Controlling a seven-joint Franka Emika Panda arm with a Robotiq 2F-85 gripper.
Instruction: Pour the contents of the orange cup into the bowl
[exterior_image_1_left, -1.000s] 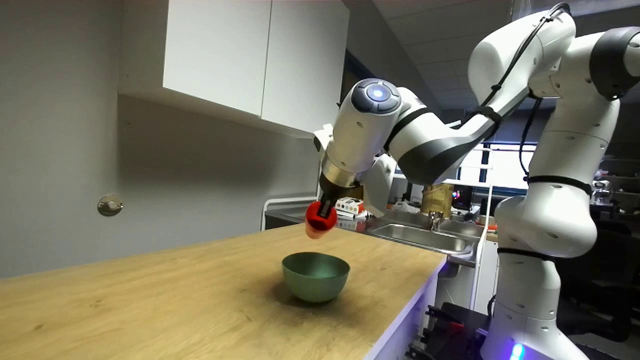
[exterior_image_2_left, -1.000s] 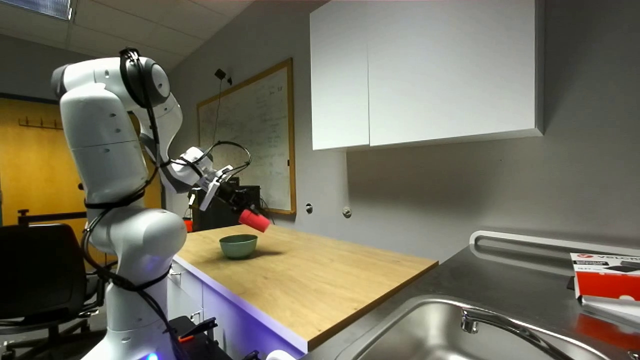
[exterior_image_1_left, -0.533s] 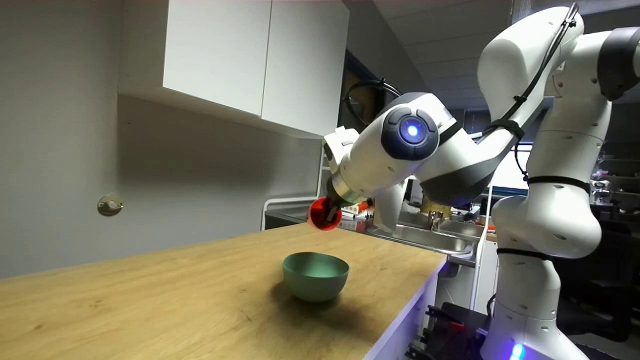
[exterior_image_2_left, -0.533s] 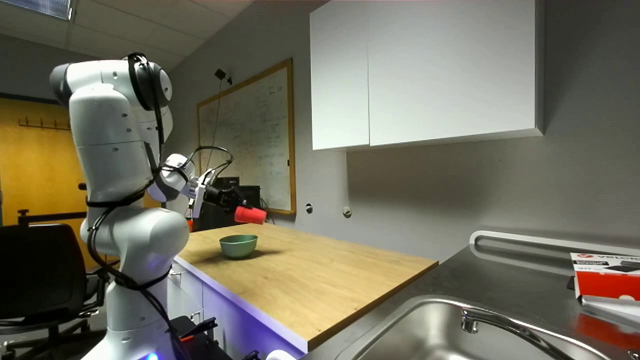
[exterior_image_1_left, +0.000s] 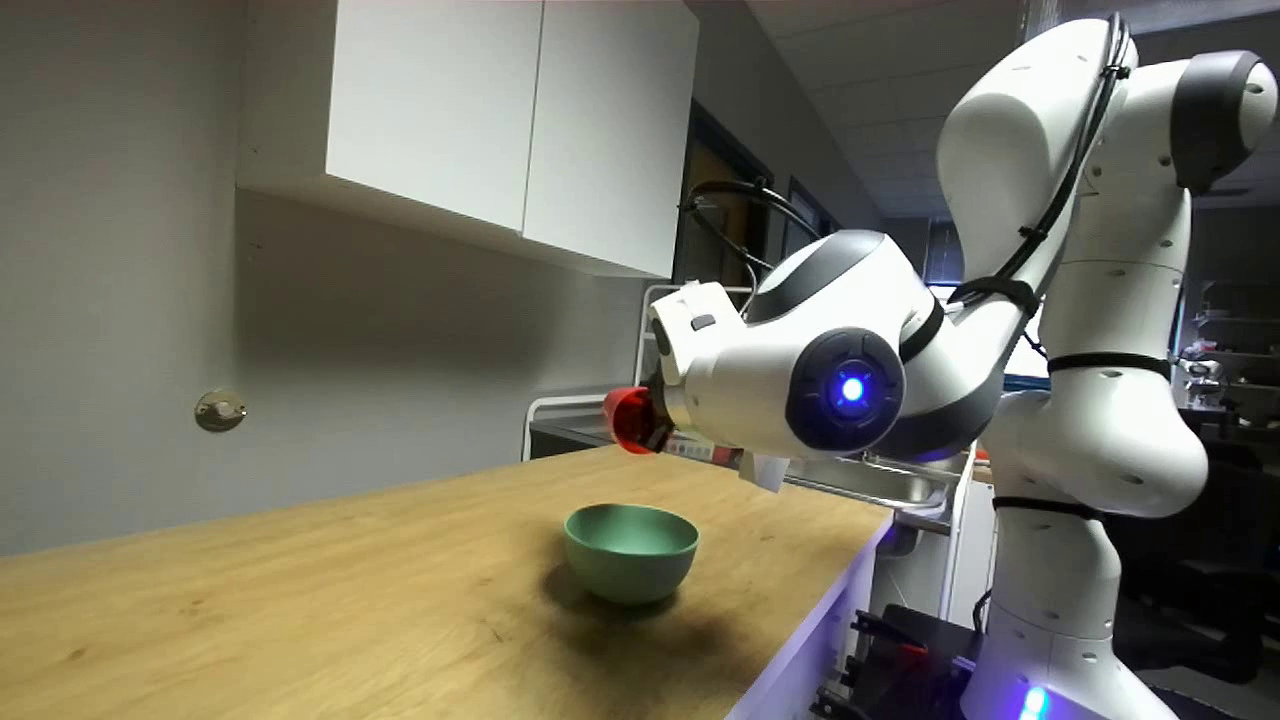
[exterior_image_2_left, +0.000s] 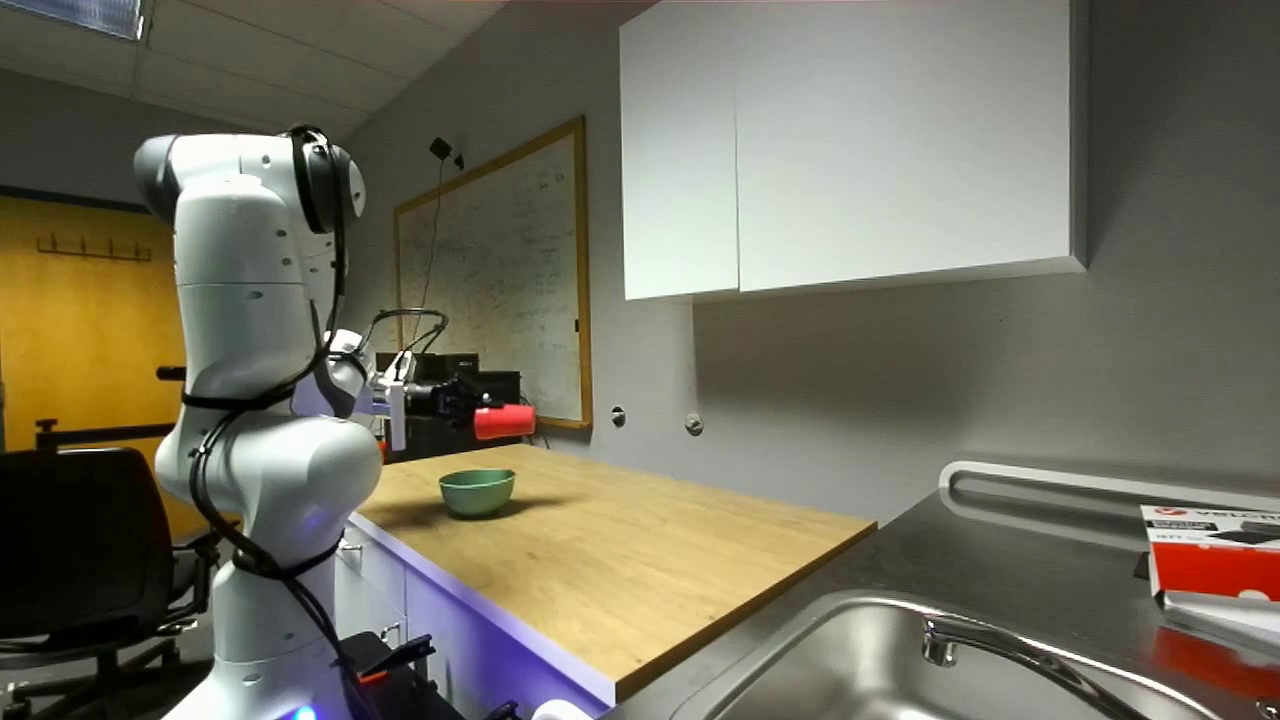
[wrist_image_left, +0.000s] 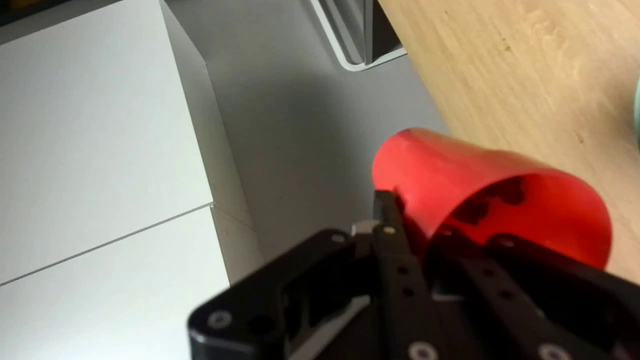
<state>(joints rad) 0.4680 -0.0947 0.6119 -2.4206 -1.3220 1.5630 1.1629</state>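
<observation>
- Nearly level, the pincer (wrist_image_left: 422, 227) hangs above a wooden table (exterior_image_1_left: 300, 610), its two fingers pinching the wall of the orange cup (exterior_image_2_left: 505, 421), one inside the mouth, one outside.
- Held at the fingertips, the cup lies almost on its side, mouth turned back toward the pincer. Dark patches (wrist_image_left: 511, 191) show within; whether they are contents, finger or shadow cannot be told.
- The pour looks to be at its tipping stage. With the mouth facing the pincer, anything inside may run down the fingers, and a one-sided pinch could let the cup swivel if the turn comes too sharply.
- Below the pincer and apart from the cup, the green bowl (exterior_image_1_left: 632, 575) stands upright on the table, only a sliver of it showing in the wrist view. How squarely the mouth sits over it is unclear in both exterior views; if off line, the load would likely land on the table.
- Beyond and higher than the pincer, white wall cabinets (exterior_image_2_left: 850, 140) hang, a likely knock only should the pincer rise well up.
</observation>
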